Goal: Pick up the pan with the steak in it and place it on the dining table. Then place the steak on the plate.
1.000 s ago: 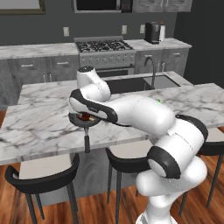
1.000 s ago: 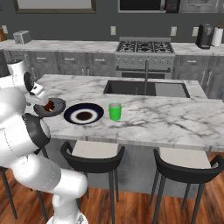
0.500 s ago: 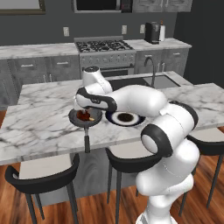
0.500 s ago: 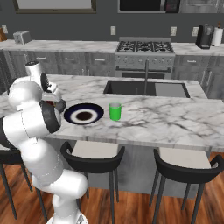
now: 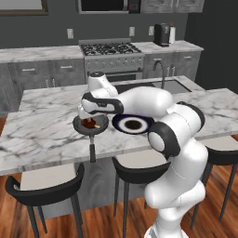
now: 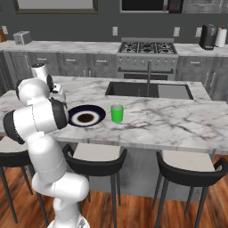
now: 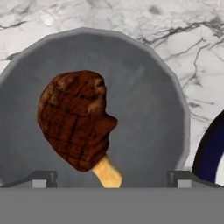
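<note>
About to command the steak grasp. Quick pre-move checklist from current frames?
1. Pan on dining table: ok, though its handle overhangs the near edge.
2. Steak in the pan, unobstructed: ok.
3. Gripper open over the steak, fingers spread either side: ok.
4. Plate bare, beside the pan: ok.
5. Green cup apart from the plate: ok.
6. Height above the steak: cannot tell.

No readable text, label, brand, number or sign anywhere. Nothing printed on the pan, the plate, the green cup or the coffee maker (too small to show any marking anyway). Plain marble veining on the dining table, nothing lettered.
</note>
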Robot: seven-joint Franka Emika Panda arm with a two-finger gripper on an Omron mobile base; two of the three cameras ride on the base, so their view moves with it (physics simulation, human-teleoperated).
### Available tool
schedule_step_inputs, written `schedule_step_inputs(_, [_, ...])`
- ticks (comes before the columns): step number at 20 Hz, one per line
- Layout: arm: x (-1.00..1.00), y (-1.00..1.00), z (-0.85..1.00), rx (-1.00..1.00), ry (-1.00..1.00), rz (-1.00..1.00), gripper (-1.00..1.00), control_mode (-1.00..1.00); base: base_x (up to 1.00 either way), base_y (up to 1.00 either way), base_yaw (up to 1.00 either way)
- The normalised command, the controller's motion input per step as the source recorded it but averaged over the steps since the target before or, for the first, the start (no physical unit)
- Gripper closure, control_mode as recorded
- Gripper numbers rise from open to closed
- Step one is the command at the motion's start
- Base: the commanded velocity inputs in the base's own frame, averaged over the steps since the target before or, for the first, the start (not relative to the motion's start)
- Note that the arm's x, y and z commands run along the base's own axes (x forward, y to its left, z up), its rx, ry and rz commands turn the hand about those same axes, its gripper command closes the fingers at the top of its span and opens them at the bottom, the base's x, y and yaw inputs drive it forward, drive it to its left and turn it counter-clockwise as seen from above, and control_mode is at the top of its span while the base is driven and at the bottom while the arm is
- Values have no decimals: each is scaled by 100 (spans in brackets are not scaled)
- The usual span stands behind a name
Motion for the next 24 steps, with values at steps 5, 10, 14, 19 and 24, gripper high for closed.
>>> schedule_step_inputs(5, [2, 1, -1, 0, 1, 1, -100, -100, 0, 0, 0])
schedule_step_inputs(10, [13, 11, -27, -1, 5, 0, -100, -100, 0, 0, 0])
schedule_step_inputs(14, [12, 9, -29, 0, 5, 0, -100, -100, 0, 0, 0])
schedule_step_inputs(19, [5, 2, -6, 0, 0, 0, -100, -100, 0, 0, 0])
schedule_step_inputs(24, [1, 0, -18, 0, 0, 0, -100, -100, 0, 0, 0])
